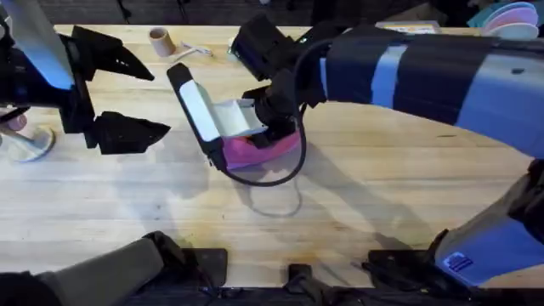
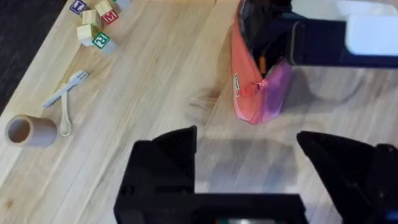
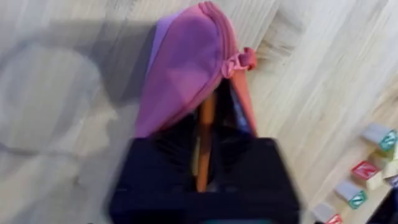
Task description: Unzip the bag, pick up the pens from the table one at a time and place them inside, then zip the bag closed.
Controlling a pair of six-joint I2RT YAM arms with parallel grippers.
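Note:
The pink bag [image 1: 255,151] lies on the table [image 1: 365,187] at its middle, with its top open. My right gripper [image 1: 276,119] reaches down into the opening. In the right wrist view the bag [image 3: 186,68] gapes, and an orange pen [image 3: 204,140] stands upright between my right gripper's [image 3: 202,177] dark fingers, its lower end inside the bag. The left wrist view shows the bag [image 2: 252,93] from the side with the orange pen [image 2: 263,62] inside its mouth. My left gripper [image 1: 140,98] hovers open to the left of the bag, its fingers [image 2: 168,152] wide apart with nothing between them.
A cardboard roll [image 1: 160,40] and a small fork and spoon [image 2: 65,99] lie at the back left. Letter blocks [image 2: 93,25] sit beyond them. Stacked plates [image 1: 512,17] are at the far right corner. A pale stand [image 1: 27,143] sits at the left edge.

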